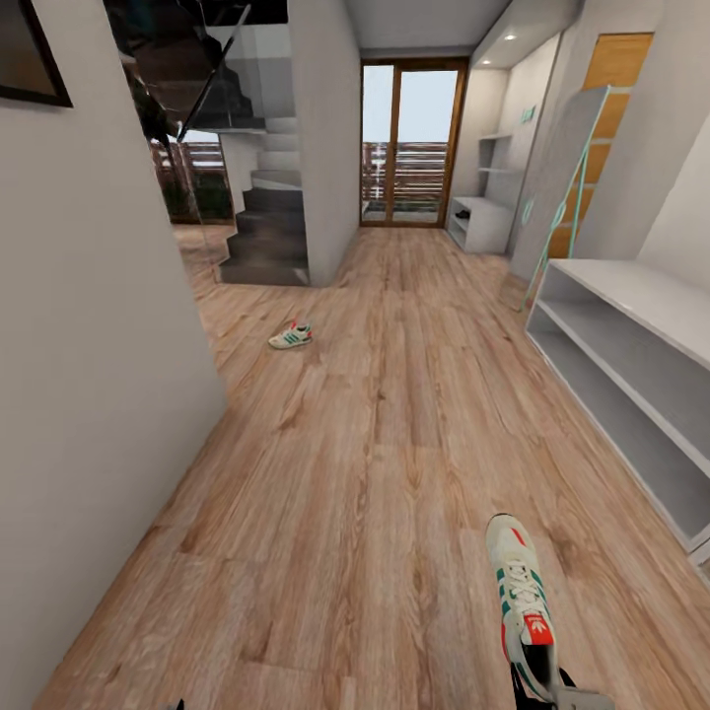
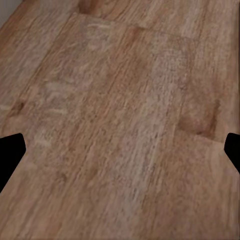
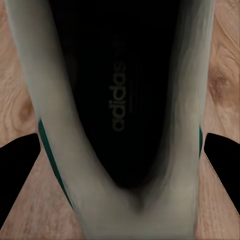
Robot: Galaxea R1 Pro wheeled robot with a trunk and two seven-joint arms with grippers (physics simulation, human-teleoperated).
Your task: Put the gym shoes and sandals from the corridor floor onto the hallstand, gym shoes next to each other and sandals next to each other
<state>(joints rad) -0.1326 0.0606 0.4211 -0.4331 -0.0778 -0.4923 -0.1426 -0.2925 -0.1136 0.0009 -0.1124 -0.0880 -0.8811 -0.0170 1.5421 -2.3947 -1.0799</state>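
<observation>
Pointing toe-forward, floor point(image 1: 375, 444) around it, near the head view's lower edge: near shoe point(image 1: 521, 603), white with green stripes, red tongue patch, dark inside. Straddling its heel, right gripper point(image 3: 120, 165), fingers apart on either side; contact impossible to tell. Resting far off by the stairs point(image 1: 261, 232): second shoe point(image 1: 292, 335). Stretching wide between them, bare planks. Standing along the right wall, rack point(image 1: 631, 355), shelves open. Hovering over bare floor, left gripper point(image 2: 120, 155), fingers spread.
</observation>
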